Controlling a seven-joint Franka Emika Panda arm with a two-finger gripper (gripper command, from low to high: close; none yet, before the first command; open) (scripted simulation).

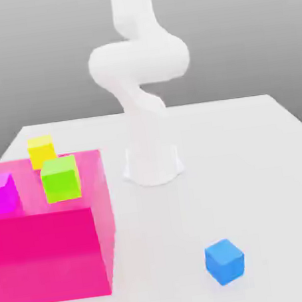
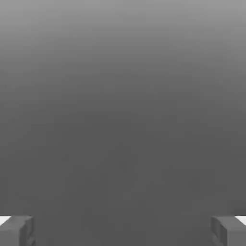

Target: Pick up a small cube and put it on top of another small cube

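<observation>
The small bright blue cube rests on the white table near its front edge, toward the exterior view's right. A lime-green cube, a yellow cube and a magenta cube sit on top of the big pink block at the exterior view's left. The white arm rises from its base at the table's middle and leaves the exterior view at the top. In the hand view my gripper is open: two grey fingertips stand far apart with plain grey background between them and nothing held.
The white table stretches across the exterior view. The big pink block takes up the front left corner. The arm's base stands behind the blue cube, with bare table between them.
</observation>
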